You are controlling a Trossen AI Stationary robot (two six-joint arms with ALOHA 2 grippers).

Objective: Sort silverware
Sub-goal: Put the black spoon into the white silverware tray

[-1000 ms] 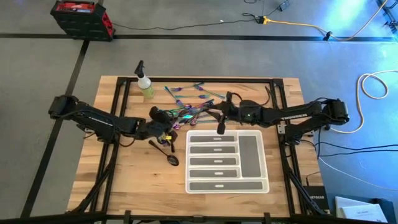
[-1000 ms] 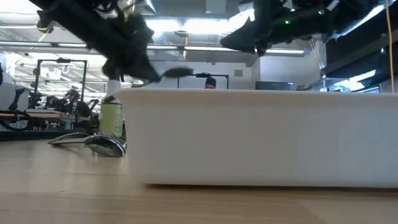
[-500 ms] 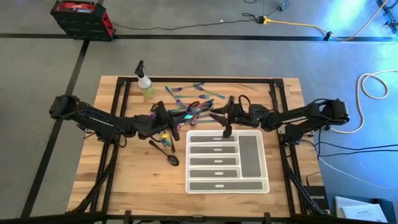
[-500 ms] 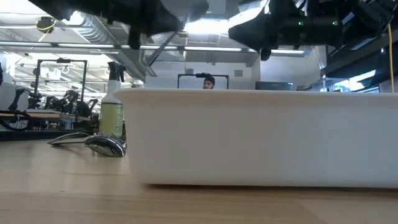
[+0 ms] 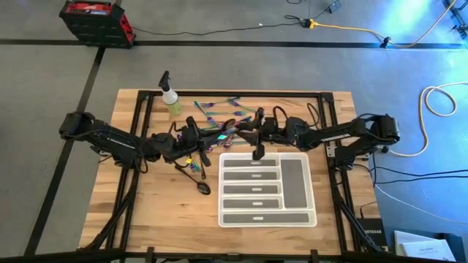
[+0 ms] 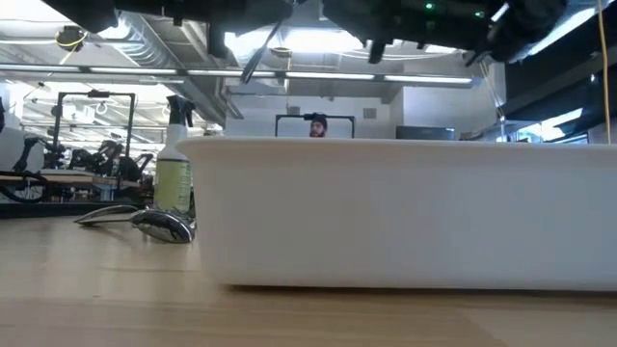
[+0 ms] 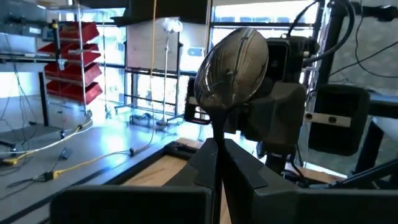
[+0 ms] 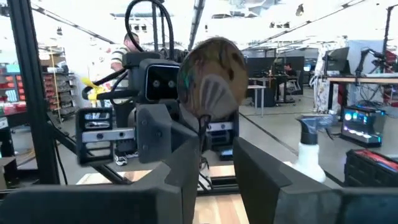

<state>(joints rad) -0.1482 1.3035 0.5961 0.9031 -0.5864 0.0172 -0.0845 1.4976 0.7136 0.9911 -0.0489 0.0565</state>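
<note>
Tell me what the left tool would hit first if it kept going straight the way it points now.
Most likely the right tool. The left tool, shut on a spoon, points across the table straight at it, and the left wrist view shows its dark body right behind the spoon's bowl. Depth is unclear.

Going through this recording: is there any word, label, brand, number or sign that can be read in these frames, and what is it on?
No text reads clearly in any view.
Pale lettering on the right arm's dark forearm link: too small to read.
Label on the red and black case on the floor: blurred.
Print on the white box on the floor: too small.
Yellow-green plastic spray bottle: no readable label.
</note>
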